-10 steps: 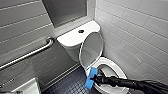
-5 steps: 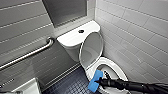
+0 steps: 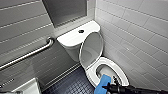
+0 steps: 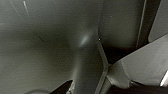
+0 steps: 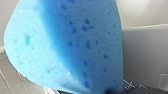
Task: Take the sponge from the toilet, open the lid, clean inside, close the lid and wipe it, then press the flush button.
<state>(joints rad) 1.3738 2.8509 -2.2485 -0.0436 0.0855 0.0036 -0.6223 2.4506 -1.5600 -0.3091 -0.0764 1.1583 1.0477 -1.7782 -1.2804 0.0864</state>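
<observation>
The white toilet point(image 3: 72, 40) stands in the corner with its lid point(image 3: 91, 48) raised against the tank. The dark flush button point(image 3: 81, 31) sits in the middle of the tank top. My right gripper point(image 3: 109, 87) comes in from the lower right and is shut on the blue sponge point(image 3: 103, 83), which hangs over the near rim of the bowl point(image 3: 117, 68). In the right wrist view the sponge point(image 5: 67, 45) looms large and close, bent in the grip. My left gripper is open with nothing in it, and its wrist view faces plain grey surfaces.
A metal grab bar point(image 3: 30, 53) runs along the grey tiled wall on the left. White tiles point(image 3: 140, 32) close off the right side just beyond the toilet. Dark blue floor tiles point(image 3: 75, 83) lie left of the bowl, and a white object point(image 3: 28, 87) stands at the lower left.
My right arm has drawn the sponge back toward me, from the bowl's left rim to its near rim. The lid has stayed up.
</observation>
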